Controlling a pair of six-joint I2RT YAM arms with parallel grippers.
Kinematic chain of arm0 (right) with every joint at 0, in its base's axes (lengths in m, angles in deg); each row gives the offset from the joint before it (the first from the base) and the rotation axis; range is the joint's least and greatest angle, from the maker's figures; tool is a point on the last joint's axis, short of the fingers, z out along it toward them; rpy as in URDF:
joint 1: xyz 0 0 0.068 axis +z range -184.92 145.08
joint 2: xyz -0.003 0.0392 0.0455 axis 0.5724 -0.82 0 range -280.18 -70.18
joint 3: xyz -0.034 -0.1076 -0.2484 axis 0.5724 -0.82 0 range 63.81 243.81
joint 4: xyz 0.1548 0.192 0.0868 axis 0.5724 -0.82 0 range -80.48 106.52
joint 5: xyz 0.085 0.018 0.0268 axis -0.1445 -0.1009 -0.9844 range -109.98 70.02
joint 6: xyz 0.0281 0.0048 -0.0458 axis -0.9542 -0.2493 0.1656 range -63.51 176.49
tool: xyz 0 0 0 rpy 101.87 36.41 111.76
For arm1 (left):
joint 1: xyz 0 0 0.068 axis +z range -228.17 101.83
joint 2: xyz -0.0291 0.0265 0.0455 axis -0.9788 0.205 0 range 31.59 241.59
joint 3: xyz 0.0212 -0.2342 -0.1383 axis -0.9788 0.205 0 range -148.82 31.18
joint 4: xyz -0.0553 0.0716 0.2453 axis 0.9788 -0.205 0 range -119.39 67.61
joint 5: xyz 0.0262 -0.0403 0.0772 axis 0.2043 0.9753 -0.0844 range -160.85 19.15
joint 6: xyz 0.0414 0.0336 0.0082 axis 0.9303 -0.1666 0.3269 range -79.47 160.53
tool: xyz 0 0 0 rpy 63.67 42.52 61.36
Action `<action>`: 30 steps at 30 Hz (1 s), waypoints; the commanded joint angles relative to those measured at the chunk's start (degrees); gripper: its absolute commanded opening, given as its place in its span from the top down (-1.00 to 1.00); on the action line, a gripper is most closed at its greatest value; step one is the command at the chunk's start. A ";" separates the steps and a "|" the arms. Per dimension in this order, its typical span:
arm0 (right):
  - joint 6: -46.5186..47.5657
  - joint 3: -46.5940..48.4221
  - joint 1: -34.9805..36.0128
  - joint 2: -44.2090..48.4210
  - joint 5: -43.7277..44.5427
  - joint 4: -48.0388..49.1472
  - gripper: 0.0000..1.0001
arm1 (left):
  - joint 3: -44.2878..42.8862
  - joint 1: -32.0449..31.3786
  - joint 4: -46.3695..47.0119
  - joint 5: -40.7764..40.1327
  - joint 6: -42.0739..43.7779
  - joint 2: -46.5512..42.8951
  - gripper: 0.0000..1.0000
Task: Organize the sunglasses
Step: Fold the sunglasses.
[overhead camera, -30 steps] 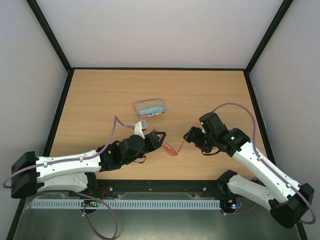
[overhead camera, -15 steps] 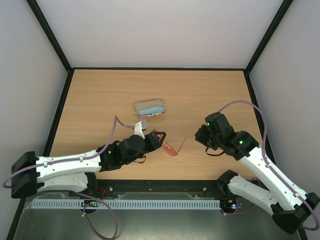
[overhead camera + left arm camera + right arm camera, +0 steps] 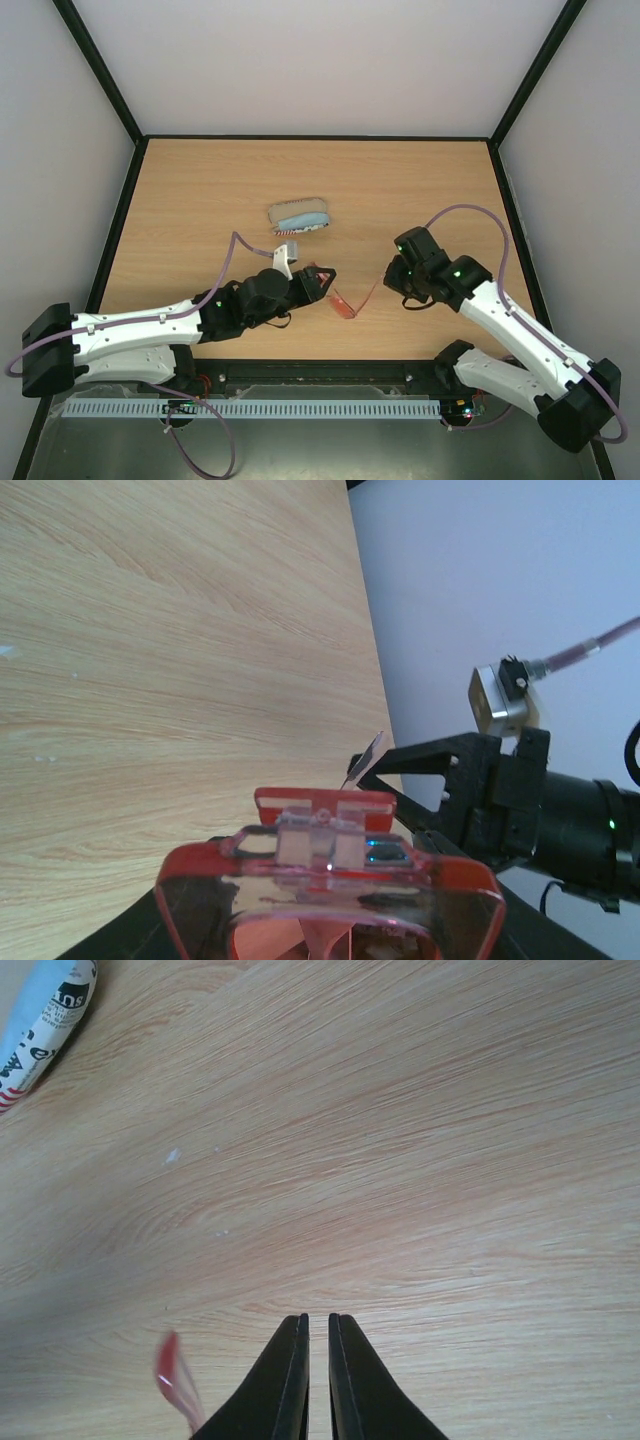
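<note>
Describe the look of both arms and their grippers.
The left arm and right arm have white links, black joints, small green lights and a looping purple-grey cable. The left gripper and right gripper are black, with slim tapered fingers.

A light wood-grain table (image 3: 200, 180) lies inside a thin black border (image 3: 320, 137). Plain pale walls rise behind (image 3: 320, 60), left (image 3: 50, 150) and right (image 3: 590, 150), joined by black corner struts (image 3: 100, 70). A grey metal ledge (image 3: 330, 450) with a white slotted strip (image 3: 250, 408) runs along the near edge. The light is soft and even.
</note>
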 commanded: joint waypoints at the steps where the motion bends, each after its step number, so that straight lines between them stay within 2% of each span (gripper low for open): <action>1: 1.69 0.48 -0.33 -2.16 -2.43 3.13 0.81 | -0.30 0.65 2.50 2.86 1.51 -0.21 0.15; 9: 3.36 1.63 -0.30 -5.11 -7.43 6.79 0.81 | 0.01 0.88 5.48 5.16 1.22 1.67 0.15; 22: 5.27 2.91 0.00 -4.29 -14.50 10.12 0.82 | -0.76 0.97 7.92 6.43 1.18 5.37 0.15; 30: 5.46 4.54 3.86 -6.12 -17.65 11.50 0.82 | -1.46 0.97 8.67 6.61 1.00 7.08 0.15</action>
